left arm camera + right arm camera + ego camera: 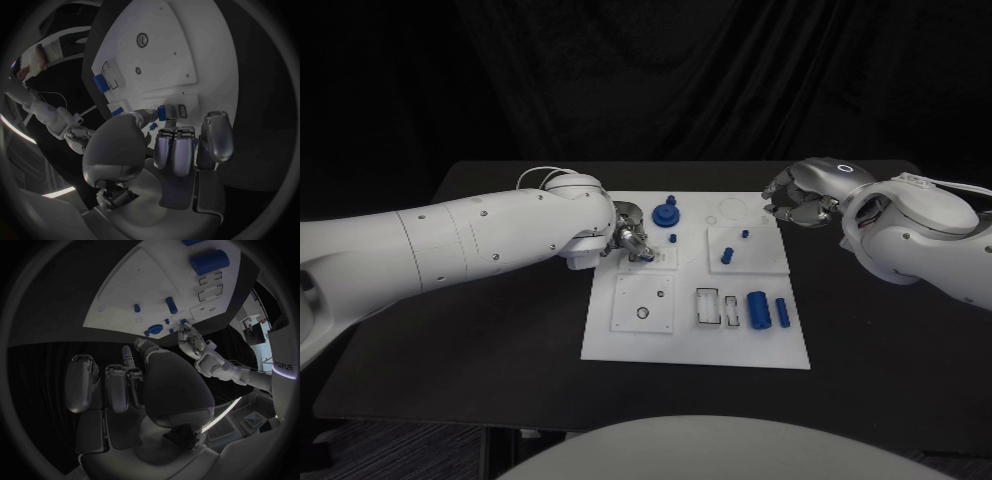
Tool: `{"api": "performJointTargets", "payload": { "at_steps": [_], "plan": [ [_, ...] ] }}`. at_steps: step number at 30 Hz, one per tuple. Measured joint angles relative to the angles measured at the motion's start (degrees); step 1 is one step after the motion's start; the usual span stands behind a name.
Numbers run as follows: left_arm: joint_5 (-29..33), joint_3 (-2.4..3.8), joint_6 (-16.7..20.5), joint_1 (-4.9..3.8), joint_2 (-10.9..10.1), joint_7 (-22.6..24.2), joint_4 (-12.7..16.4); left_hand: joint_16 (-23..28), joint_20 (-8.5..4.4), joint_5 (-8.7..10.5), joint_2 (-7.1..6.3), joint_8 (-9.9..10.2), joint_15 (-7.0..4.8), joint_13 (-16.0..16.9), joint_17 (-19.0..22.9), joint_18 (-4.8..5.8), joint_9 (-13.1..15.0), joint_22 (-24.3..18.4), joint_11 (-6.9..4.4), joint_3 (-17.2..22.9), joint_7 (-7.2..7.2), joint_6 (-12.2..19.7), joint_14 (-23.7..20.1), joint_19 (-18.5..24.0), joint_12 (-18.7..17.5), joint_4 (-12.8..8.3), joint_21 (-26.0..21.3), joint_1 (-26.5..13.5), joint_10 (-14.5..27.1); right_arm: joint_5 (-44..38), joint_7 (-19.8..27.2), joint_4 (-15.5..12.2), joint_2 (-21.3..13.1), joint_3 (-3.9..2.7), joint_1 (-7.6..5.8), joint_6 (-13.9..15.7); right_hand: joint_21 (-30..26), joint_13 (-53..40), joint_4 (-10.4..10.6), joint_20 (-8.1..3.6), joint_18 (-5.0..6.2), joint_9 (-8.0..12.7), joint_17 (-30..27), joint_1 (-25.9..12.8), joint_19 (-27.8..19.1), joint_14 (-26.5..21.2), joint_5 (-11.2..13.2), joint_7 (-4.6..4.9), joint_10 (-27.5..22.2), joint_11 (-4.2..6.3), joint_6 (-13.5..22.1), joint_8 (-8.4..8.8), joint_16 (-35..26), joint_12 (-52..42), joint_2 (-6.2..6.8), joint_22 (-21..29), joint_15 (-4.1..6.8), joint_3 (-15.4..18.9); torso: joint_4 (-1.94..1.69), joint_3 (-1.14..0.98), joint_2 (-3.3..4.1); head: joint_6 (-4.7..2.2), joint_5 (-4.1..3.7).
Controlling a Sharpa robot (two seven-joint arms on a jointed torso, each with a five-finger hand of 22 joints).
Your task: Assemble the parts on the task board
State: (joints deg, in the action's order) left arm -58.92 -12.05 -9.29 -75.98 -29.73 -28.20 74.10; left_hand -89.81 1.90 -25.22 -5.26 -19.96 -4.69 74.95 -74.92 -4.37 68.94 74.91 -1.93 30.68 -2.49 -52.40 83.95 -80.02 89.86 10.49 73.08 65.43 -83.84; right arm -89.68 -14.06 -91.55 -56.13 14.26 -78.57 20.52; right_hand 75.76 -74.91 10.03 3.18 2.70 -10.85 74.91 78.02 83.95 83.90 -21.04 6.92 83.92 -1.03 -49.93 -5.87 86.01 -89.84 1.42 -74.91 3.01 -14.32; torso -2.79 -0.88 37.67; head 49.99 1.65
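Note:
The white task board (pixel 697 345) (pixel 162 45) (pixel 150 285) lies mid-table. My left hand (pixel 629 243) (pixel 181 145) (pixel 194 342) hovers low over its upper left part and pinches a small blue part (pixel 162 113) (pixel 183 321) at its fingertips, beside a rectangular slot (pixel 182 111). A blue round part with a peg (pixel 666 212) (pixel 153 330) stands just beyond that hand. My right hand (pixel 798 197) (pixel 131 385) hangs over the black table off the board's upper right corner, fingers loosely bent, holding nothing.
Blue pegs (pixel 728 256) (pixel 170 304) and a small stud (pixel 674 238) stand on the board's upper half. A thick blue cylinder (pixel 759 309) (pixel 209 261) and a slimmer one (pixel 782 312) lie at lower right beside two rectangular slots (pixel 708 305).

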Motion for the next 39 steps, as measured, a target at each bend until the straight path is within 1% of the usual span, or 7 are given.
{"api": "performJointTargets", "payload": {
  "at_steps": [2, 7, 11, 18, 24, 29, 39],
  "plan": [
    [0.0, -0.02, 0.0, 0.0, 0.1, 0.0, -0.1, 0.0, 0.06, 0.0, 0.46, 0.3, 0.0, 0.0, 0.0, 0.0, -0.2, 0.0, 0.03, -0.2, 0.03, 0.0, 0.0, 0.1, 0.0, -0.2, -0.1, -0.5, 0.0, 0.0, 0.0, 0.0, 0.0, 0.0, 0.0, 0.0, 0.0, 0.0, 0.0, 0.0, 0.0, 0.0, 0.0, 0.0, 0.0, 0.0, 0.0, 0.0, 0.0, 0.0, 0.0, 0.0, 0.0, 0.0, 0.0, 0.0, 0.0, 0.0, 0.0, 0.0, -0.03, 0.0, 0.03],
    [0.0, -0.04, 0.0, 0.0, 0.2, 0.1, -0.4, 0.0, 0.06, 3.56, 1.63, 1.7, 0.12, 0.0, 0.0, 0.0, -1.1, 0.0, 0.2, -0.9, 0.01, -0.3, 0.1, 0.1, 0.0, -1.5, -0.3, -2.7, -0.2, 0.0, 0.0, 0.1, 0.2, 0.0, 0.0, 0.0, 0.0, 0.0, 0.0, 0.0, 0.0, 0.1, 0.0, 0.0, 0.0, 0.0, 0.0, 0.0, 0.0, 0.0, 0.0, 0.0, -0.1, 0.0, 0.0, 0.0, 0.0, 0.0, 0.0, -0.01, -0.07, 0.0, 0.05],
    [0.0, -0.06, 0.2, 0.01, 0.3, 0.2, -0.7, 0.0, 0.27, 6.89, 2.76, 3.3, 0.41, 0.0, 0.0, 0.0, -2.4, 0.0, 0.7, -3.9, -0.19, -0.2, 0.0, 0.3, 0.0, 0.2, -0.6, -4.1, -0.1, 0.0, 0.0, 0.1, 0.2, 0.0, 0.0, 0.0, 0.0, 0.0, 0.0, 0.0, 0.0, 0.1, 0.0, 0.0, 0.0, 0.0, 0.0, 0.0, 0.0, 0.0, 0.0, 0.0, -0.2, 0.0, 0.0, 0.0, 0.0, 0.0, 0.0, -0.02, -0.07, 0.0, 0.04],
    [-0.1, -0.1, 0.6, 0.06, 0.4, 0.5, -1.2, 0.0, 0.47, 8.24, 3.5, 4.8, 0.82, 0.0, 0.0, 0.0, -4.0, 0.0, 0.9, -7.1, -0.69, -0.5, 0.0, 0.5, 0.0, 1.9, -0.9, -4.8, -0.3, 0.0, 0.0, 0.2, 0.2, 0.0, 0.0, 0.0, 0.0, 0.0, 0.0, 0.0, 0.0, 0.1, 0.0, 0.0, 0.0, 0.0, -0.2, 0.0, 0.0, 0.0, 0.0, 0.0, -0.2, 0.0, 0.0, 0.0, 0.0, 0.0, 0.0, -0.02, -0.07, 0.0, -0.01],
    [-0.1, -0.1, 0.8, 0.07, 0.4, 0.6, -1.4, 0.0, 0.52, 10.97, 4.2, 6.0, 0.84, 0.0, 0.0, -0.01, -4.9, 0.0, 1.11, -10.2, -0.98, -0.8, 0.0, 0.5, 0.0, 3.9, -1.0, -5.7, -0.1, 0.0, 0.0, 0.2, 0.3, 0.0, 0.0, -0.1, 0.0, 0.0, 0.0, 0.0, 0.0, 0.1, 0.0, 0.0, 0.0, 0.0, -0.2, 0.0, 0.0, 0.0, 0.0, 0.0, -0.2, 0.0, 0.0, 0.0, 0.0, 0.0, 0.0, -0.03, -0.03, 0.0, 0.11],
    [-0.1, -0.09, 0.9, 0.09, 0.4, 0.8, -1.4, 0.0, 0.91, 14.69, 4.02, 6.8, 1.23, 0.0, 0.0, -0.01, -5.7, 0.0, 1.3, -14.6, -1.2, -1.1, 0.0, 0.5, 0.0, 5.9, -1.2, -8.4, -0.3, 0.0, 0.0, 0.2, 0.3, 0.0, 0.0, -0.1, 0.0, 0.0, 0.0, 0.0, 0.0, 0.1, 0.0, 0.0, 0.0, 0.0, -0.2, 0.0, 0.0, 0.0, 0.0, 0.0, -0.2, 0.0, 0.0, 0.0, 0.0, 0.0, 0.01, -0.03, -0.03, 0.0, 0.2],
    [-0.2, -0.08, 0.9, 0.12, 0.3, 1.2, -1.5, 0.0, 0.9, 15.31, 3.94, 7.1, 1.23, 0.0, 0.0, -0.01, -6.0, 0.0, 1.3, -16.0, -1.2, -1.0, 0.0, 0.5, 0.0, 5.7, -1.2, -8.5, -0.3, 0.0, -0.1, 0.3, 0.4, 0.0, 0.0, -0.2, -0.1, 0.0, -0.1, 0.0, 0.0, 0.1, 0.0, 0.0, 0.0, 0.0, -0.2, 0.0, 0.0, 0.0, 0.0, 0.07, -0.2, 0.0, 0.0, 0.0, 0.0, -0.1, 0.0, -0.02, -0.04, 0.0, 0.27]
  ]
}}
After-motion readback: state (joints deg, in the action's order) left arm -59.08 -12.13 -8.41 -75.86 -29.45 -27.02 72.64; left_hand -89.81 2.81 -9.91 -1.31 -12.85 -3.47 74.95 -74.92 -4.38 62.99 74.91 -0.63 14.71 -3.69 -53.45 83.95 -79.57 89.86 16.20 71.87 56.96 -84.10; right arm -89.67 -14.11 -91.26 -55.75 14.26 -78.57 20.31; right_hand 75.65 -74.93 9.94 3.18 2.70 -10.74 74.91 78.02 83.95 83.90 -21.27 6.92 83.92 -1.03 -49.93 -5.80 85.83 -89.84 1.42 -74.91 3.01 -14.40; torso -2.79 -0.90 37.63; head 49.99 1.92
